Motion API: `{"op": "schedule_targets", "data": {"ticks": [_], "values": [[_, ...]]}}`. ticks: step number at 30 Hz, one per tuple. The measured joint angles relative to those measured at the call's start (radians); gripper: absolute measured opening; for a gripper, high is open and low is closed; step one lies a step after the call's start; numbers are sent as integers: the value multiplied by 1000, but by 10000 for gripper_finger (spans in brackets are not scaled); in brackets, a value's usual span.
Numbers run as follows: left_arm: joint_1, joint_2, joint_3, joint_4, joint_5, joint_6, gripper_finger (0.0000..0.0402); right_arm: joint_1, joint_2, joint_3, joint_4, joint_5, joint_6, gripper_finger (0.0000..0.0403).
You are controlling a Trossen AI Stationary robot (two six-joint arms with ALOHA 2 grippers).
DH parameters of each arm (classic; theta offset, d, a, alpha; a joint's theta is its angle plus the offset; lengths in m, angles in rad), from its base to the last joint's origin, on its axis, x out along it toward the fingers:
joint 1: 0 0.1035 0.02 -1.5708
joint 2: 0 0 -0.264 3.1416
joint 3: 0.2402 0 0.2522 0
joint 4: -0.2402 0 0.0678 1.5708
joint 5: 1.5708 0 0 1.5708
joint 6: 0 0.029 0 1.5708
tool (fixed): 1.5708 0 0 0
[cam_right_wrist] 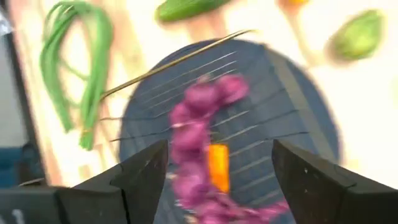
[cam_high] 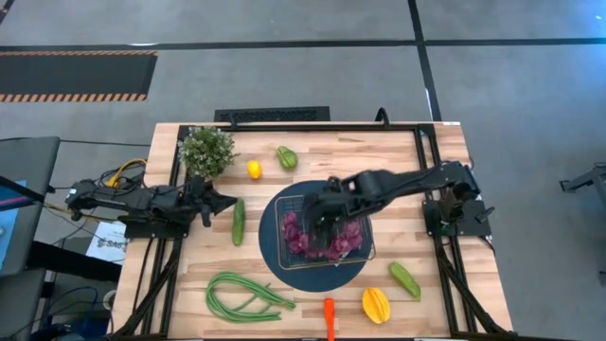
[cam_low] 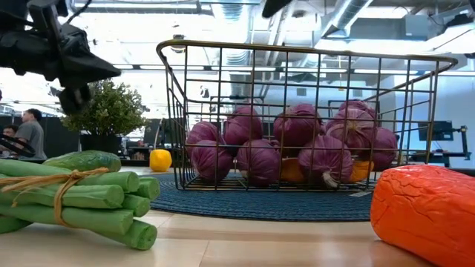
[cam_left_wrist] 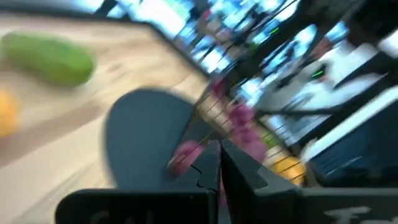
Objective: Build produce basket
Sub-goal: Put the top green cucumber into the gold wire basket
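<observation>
Right gripper [cam_high: 327, 223] stood released, jaws wide, directly above the red onions [cam_high: 317, 237].
Your red onions lay in the wire basket [cam_high: 284, 204] on the blue mat [cam_high: 312, 275]; left gripper [cam_high: 222, 201], clenched empty, waited beside the cucumber [cam_high: 238, 222].

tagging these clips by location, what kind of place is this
Probably a robotics lab or open workshop: a wooden table in a metal frame on a bare concrete floor, exposed ceiling ducts, and people at desks behind.
</observation>
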Motion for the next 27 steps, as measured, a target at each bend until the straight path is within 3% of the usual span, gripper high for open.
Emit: {"op": "schedule_targets", "data": {"ticks": [6, 12, 15, 21, 27], "values": [[-49, 201, 268, -328, -44, -116, 0, -20, 0, 156, -196, 122, -11, 302], [-85, 553, 558, -706, -73, -310, 0, -55, 0, 266, -322, 238, -66, 302], [-100, 729, 668, -849, -38, -395, 0, -81, -25, 282, -322, 270, -137, 302], [-115, 968, 807, -887, -1, -381, 0, -164, -122, 292, -320, 330, -243, 302], [-115, 1076, 845, -895, 67, -399, 0, -290, -283, 293, -319, 371, -291, 302]]}}
